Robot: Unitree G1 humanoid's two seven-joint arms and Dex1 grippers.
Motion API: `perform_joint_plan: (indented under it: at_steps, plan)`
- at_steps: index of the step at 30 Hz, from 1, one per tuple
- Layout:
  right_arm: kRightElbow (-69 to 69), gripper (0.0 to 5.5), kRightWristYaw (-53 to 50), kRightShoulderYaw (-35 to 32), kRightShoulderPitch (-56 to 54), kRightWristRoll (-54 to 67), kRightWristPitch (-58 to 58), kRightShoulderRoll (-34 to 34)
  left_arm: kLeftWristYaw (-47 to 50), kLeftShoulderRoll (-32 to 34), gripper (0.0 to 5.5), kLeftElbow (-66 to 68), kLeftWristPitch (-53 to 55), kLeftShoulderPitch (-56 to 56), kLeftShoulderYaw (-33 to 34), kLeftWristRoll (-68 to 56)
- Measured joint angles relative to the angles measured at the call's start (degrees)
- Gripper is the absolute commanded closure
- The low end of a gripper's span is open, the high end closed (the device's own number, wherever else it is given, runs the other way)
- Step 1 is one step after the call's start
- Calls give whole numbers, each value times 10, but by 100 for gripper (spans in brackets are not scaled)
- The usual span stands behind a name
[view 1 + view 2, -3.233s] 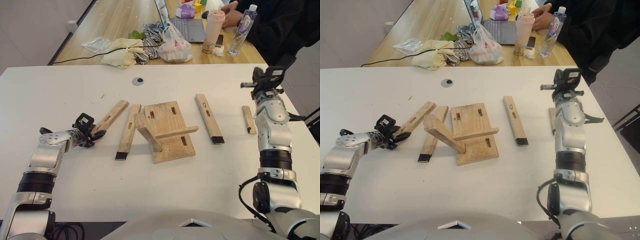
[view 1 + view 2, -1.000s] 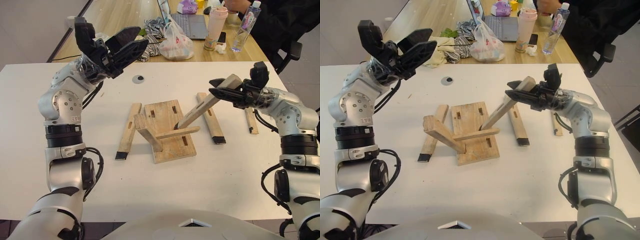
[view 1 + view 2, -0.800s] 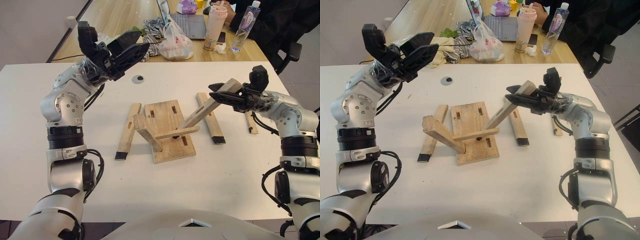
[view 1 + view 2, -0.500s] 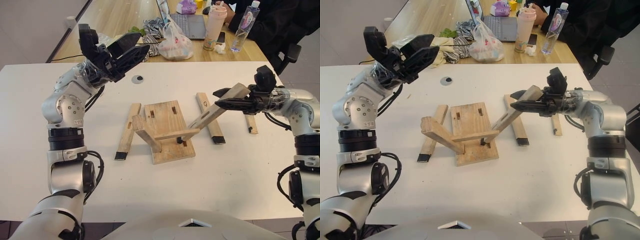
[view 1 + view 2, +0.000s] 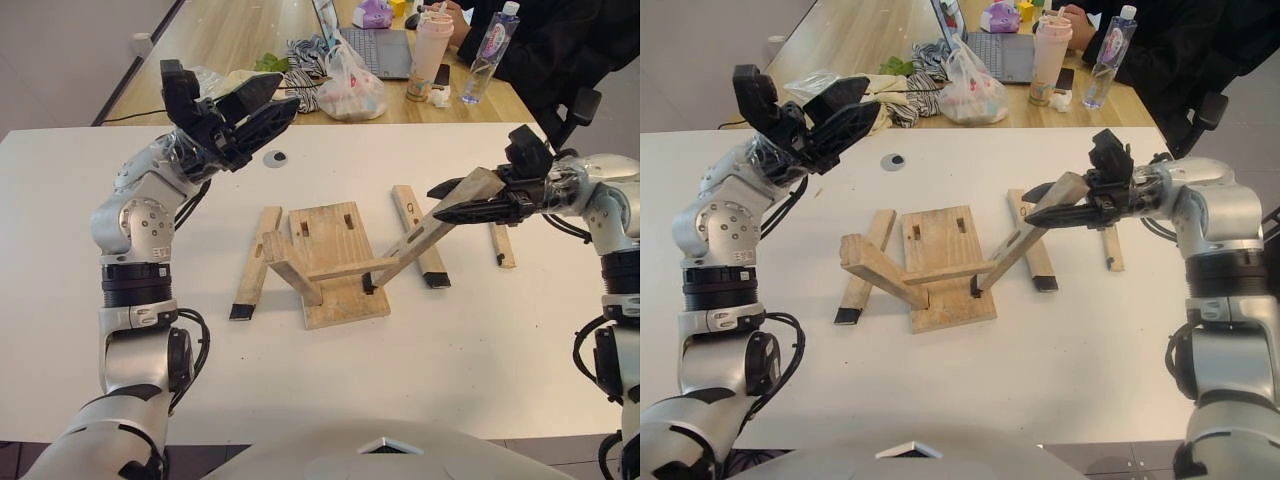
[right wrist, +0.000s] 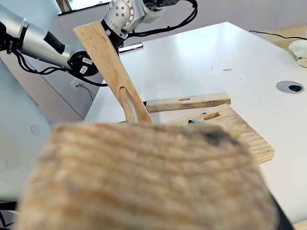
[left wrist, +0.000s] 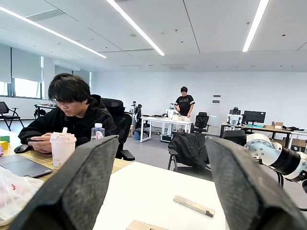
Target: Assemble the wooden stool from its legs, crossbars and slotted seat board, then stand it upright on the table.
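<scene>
Fitting a leg [image 5: 412,243], clamped in our right gripper [image 5: 462,203], into the seat board [image 5: 325,238] lying mid-table, we judge its lower end needs steering into a slot, while our left gripper [image 5: 268,100] hangs open

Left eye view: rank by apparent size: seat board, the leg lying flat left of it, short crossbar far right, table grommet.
1. slotted seat board
2. leg
3. short crossbar
4. grommet, much smaller than the crossbar

One slotted seat board [image 5: 330,235], two crossbars [image 5: 503,245] and four legs [image 5: 254,262] (one of them held aloft).
</scene>
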Motion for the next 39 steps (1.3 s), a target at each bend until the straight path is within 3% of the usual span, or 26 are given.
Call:
perform_joint_plan:
  at_steps: [12,25,36,39]
  plan:
    - [-66,347,1,72,-30,0,-62,-30,13,-15,224,-22,-3,32,-7,0]
    - [-142,347,-10,78,-25,-24,-67,-26,25,-22,224,-40,-3,47,-21,7]
    - [-204,347,-38,82,-12,-45,-76,-26,87,55,224,-102,58,-11,-85,108]
    - [-202,347,-38,94,-22,-54,-72,-26,133,104,224,-101,50,-28,-153,235]
